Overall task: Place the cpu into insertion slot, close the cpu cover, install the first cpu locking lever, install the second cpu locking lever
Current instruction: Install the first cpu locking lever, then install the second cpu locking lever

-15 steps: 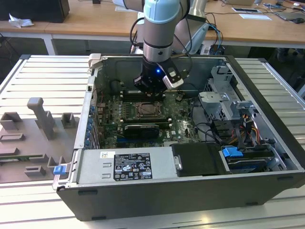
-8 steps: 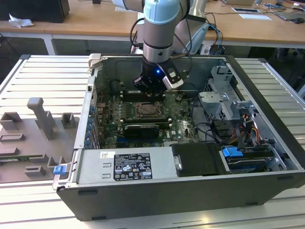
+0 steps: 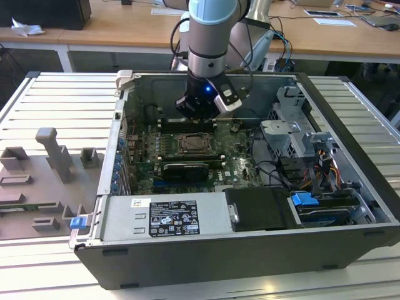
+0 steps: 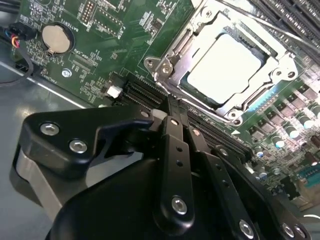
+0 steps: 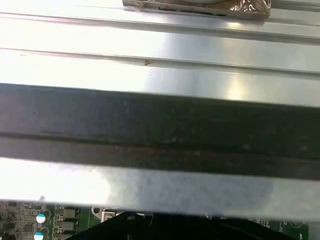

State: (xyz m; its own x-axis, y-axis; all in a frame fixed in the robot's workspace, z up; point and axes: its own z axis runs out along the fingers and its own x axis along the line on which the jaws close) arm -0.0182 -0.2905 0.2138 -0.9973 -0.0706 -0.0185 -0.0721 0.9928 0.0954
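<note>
The cpu (image 4: 224, 66) lies flat in the insertion slot (image 3: 181, 145), its silvery top showing through the window of the cpu cover (image 4: 176, 54). The cover rests down around the chip's edges. A thin metal lever rod (image 4: 270, 30) runs along one side of the socket. My gripper (image 4: 176, 112) hovers just off the socket's corner, above the black memory slots, shut with nothing between its fingers (image 4: 175, 150). In the exterior view the gripper (image 3: 199, 115) hangs inside the open computer case, just behind the socket.
Long black memory slots (image 4: 295, 15) flank the socket. A coin battery (image 4: 56, 39) sits on the green board. The black graphics card (image 3: 184, 170), power supply (image 3: 165, 215) and drive cage (image 3: 294, 134) crowd the case. Grey fixture blocks (image 3: 53, 156) stand at the exterior view's left.
</note>
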